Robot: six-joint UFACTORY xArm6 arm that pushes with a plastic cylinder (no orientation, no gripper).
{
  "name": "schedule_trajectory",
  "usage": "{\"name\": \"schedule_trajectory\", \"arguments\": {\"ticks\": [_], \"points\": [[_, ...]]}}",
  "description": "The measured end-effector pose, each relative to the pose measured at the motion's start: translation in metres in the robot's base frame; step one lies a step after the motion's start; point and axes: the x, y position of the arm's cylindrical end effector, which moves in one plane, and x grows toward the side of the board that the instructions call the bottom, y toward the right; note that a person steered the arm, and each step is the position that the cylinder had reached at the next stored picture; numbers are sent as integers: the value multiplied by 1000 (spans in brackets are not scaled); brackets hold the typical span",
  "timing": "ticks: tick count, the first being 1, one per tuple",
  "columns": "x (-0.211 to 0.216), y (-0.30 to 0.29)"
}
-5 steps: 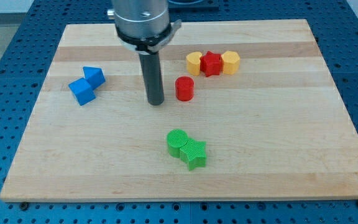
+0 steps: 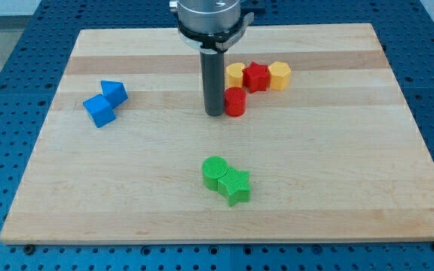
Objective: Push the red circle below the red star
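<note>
Arm housing cut off at view's top; rod stands just left of yellow block.

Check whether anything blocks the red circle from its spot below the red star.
Nothing visible does. My tip sits against the red circle on the view's left. The board below the red star is bare, and the yellow blocks flank the star, off the path.

Two blue blocks touch near the table left edge; green circle touches green star near bottom edge; two yellow blocks near top edge.
</note>
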Motion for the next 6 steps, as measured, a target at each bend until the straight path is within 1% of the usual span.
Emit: {"name": "schedule_trajectory", "arguments": {"ticks": [1, 2, 4, 6], "points": [[-10, 0], [-12, 4], [-12, 34], [1, 38]]}}
